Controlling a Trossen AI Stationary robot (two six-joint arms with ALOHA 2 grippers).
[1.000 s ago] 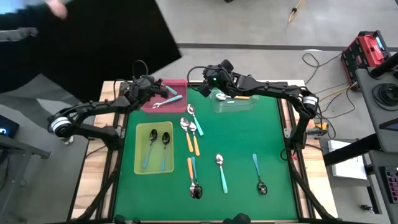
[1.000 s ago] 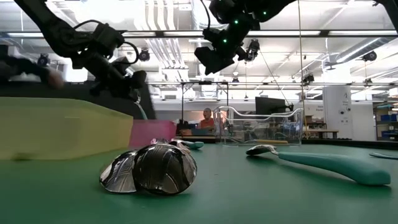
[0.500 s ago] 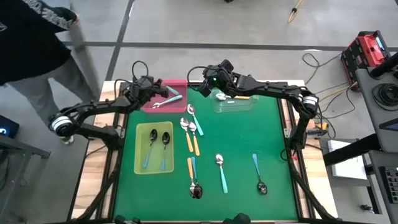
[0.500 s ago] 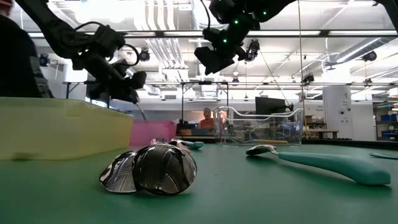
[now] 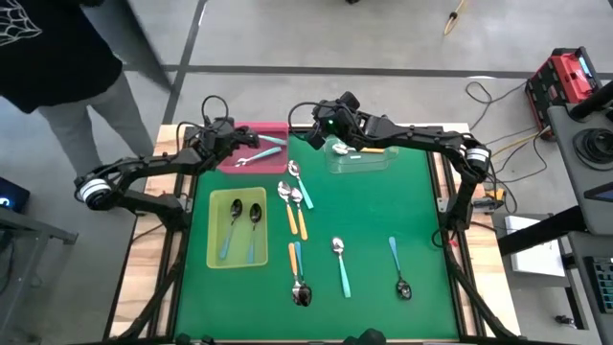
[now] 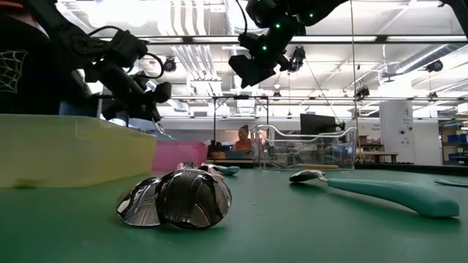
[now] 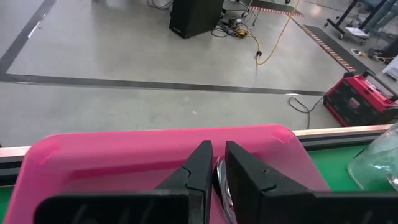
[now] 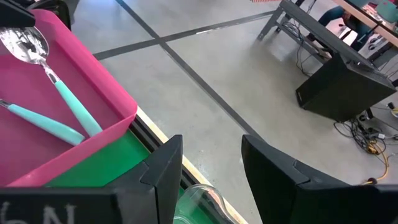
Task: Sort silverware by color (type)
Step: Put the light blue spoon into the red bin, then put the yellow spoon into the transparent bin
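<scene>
where shirt (image 6: 11, 69) shows, spiderweb print only; no readable writing.

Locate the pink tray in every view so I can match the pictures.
High view: pink tray at the table's far edge, left of the clear tray.
Low view: a pink strip behind the yellow-green tray.
Left wrist view: fills the lower frame.
Right wrist view: one corner, holding teal spoons.
Shared landmark: the clear tray beside it.
</scene>
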